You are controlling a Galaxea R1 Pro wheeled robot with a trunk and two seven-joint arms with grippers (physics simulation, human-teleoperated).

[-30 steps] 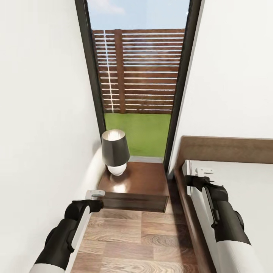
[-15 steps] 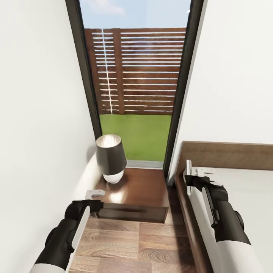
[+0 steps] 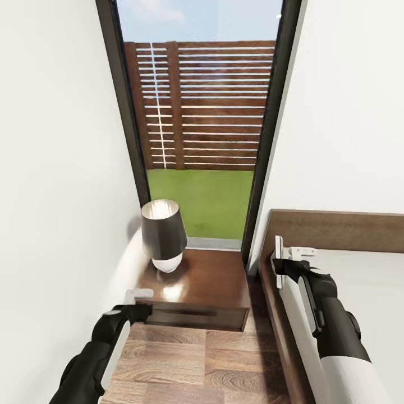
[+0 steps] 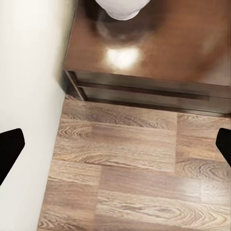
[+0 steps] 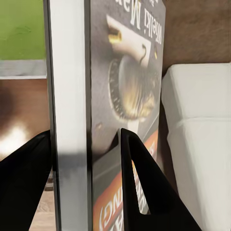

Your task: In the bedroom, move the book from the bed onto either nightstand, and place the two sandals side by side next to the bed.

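The right claw [image 5: 84, 159] grips the book [image 5: 127, 86] upright over the bed's [image 3: 359, 280] edge — white page edges, dark cover, orange band, lettering upside down. The left claw [image 4: 115, 147] hangs wide before the nightstand [image 3: 207, 280].

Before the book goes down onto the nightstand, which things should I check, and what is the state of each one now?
1. Right gripper shut on the book: ok.
2. Free space on the nightstand top in front of the lamp: ok.
3. Book over the nightstand: not ok, it hangs above the bed edge.
4. Book lying flat for placing: not ok, it is held on edge.
5. Left gripper open and apart from the lamp: ok.
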